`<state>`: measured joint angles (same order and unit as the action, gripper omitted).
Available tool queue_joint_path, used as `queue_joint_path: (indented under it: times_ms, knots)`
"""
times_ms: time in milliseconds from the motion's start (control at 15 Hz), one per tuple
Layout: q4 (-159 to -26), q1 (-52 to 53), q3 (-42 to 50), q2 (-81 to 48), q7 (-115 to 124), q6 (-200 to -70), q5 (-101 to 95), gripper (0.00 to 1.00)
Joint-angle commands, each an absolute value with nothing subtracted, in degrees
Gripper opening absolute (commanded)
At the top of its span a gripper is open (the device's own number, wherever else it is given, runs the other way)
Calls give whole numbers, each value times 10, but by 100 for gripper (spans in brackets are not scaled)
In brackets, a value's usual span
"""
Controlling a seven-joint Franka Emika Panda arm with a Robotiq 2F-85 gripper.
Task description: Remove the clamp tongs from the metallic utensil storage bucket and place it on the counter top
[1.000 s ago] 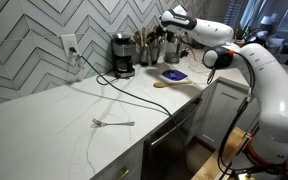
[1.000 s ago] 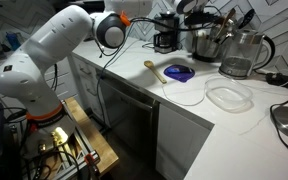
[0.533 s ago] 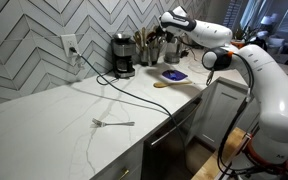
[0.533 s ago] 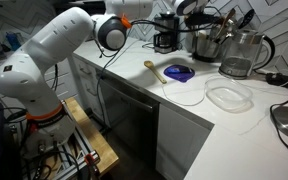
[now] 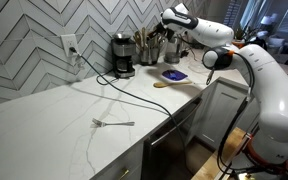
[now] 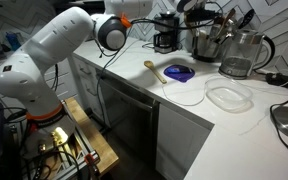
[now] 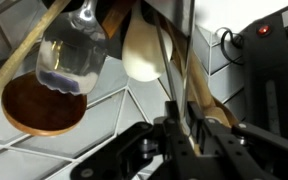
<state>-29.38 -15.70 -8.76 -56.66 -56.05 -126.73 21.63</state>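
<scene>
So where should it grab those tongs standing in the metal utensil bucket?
Probably the top ends of the tongs, coming in at a slant from above. They stand nearly upright in the bucket, crowded by the wooden spoon and other utensils, so the sides look blocked; only the parts above the rim are free.

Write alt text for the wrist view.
The black pincer fills the bottom edge, close to a cluster of utensils: a round brown wooden spoon, a clear scoop and a cream oval spoon. A black coffee maker stands at right.
</scene>
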Motion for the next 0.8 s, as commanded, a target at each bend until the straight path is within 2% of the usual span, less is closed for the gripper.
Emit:
queue_joint_path:
  times_ms: [0,600,667,733]
  knots:
    - [-279,-167,-104,-558,-558,-1243,228,4]
    - [-277,-173,-103,-516,-515,-1219,222,4]
    - [-197,-170,-109,-555,-489,-1186,202,4]
    - [-190,-170,-108,-554,-479,-1179,200,4]
